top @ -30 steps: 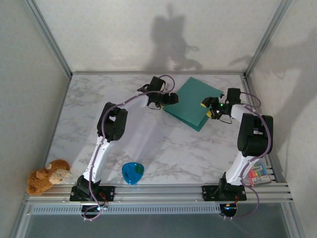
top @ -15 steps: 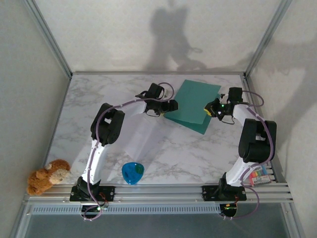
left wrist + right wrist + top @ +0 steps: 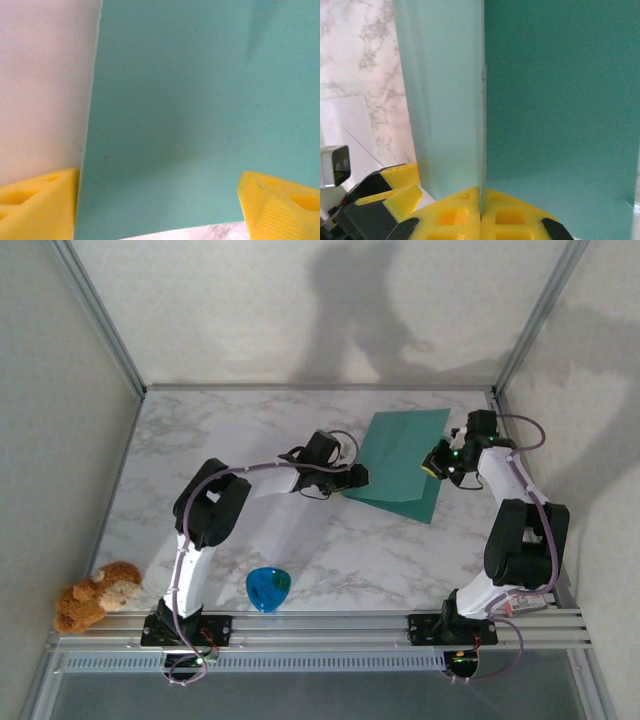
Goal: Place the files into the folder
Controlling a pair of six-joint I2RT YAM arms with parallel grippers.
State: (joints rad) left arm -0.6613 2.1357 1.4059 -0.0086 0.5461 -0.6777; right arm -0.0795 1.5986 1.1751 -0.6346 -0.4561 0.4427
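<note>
1. My right pincer (image 3: 481, 200) is pressed together on the thin edge of the folder (image 3: 400, 455) cover, and its 2 yellow fingers meet with that edge pinched between them. 1 second ago it stood part open, just off the folder's right corner.
2. From the right wrist, the gripped cover stands up edge-on, with the pale outside to the left of the edge and the darker teal inside of the lower leaf to the right. 1 second ago the folder lay shut like a diamond. Its outline has since swung, and 1 corner now points toward the back right of the surface (image 3: 200, 440).
3. My left pincer (image 3: 358, 478) is spread, with 1 yellow fingertip at each lower corner of its wrist view and the teal sheet between them. It has moved right and toward me since the earlier frame, and now sits at the folder's left near edge. I cannot tell whether it touches the folder.
4. The files (image 3: 340, 120) lie flat on the surface left of the folder, outside it and partly under my left forearm, where they were before.
5. From above, the pale sheets barely separate from the marble, so I cannot count them or trace their edges. The cover hides part of the folder's lower leaf, and the left wrist view cuts the folder off on 2 sides.
6. The blue cup (image 3: 268, 587) and the soft toy (image 3: 95, 595) sit at the near edge, unmoved.
</note>
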